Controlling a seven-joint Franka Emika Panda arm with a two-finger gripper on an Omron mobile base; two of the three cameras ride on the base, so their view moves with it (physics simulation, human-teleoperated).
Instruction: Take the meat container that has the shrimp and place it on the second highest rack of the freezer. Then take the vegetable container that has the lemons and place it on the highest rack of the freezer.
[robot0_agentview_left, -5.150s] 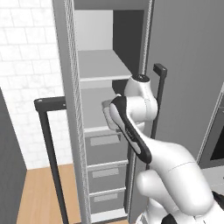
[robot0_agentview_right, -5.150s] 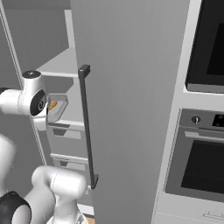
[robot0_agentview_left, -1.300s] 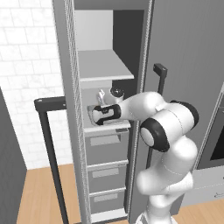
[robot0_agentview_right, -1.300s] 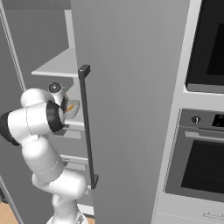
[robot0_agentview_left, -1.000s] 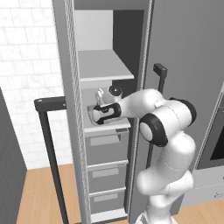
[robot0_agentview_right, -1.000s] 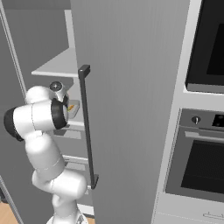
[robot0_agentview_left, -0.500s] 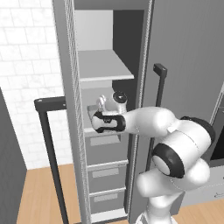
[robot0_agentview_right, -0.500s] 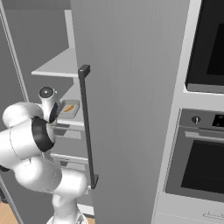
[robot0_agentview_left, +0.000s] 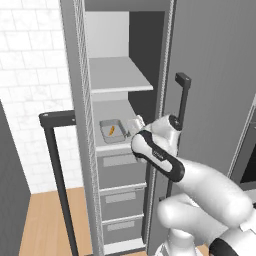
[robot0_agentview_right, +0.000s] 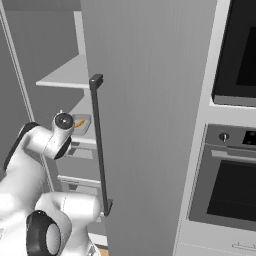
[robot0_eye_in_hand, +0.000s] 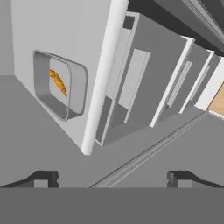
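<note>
Since the picture five seconds back, the tray (robot0_agentview_left: 113, 130) with the shrimp (robot0_agentview_left: 112, 130) had left the tool and sat alone on the lower shelf (robot0_agentview_left: 102, 111) of the freezer (robot0_agentview_left: 80, 130), at the middle of the left base view; the arm had pulled back out to the right of it. The tool (robot0_eye_in_hand: 112, 177) stood with its tips wide apart and nothing between them (low in the hand view, with the tray at upper left).

By my judgement the tray would handle as a light, stiff, shallow box with smooth walls, somewhat slippery. The best hold was across a long rim, kept level so the shrimp did not slide; the shrimp itself looked small and loose inside.

Counted: one tray, one shrimp, two shelves with the top shelf (robot0_agentview_left: 120, 75) bare, three drawers (robot0_agentview_left: 120, 165) below. One dark door handle (robot0_agentview_right: 99, 142) showed in the right base view.
</note>
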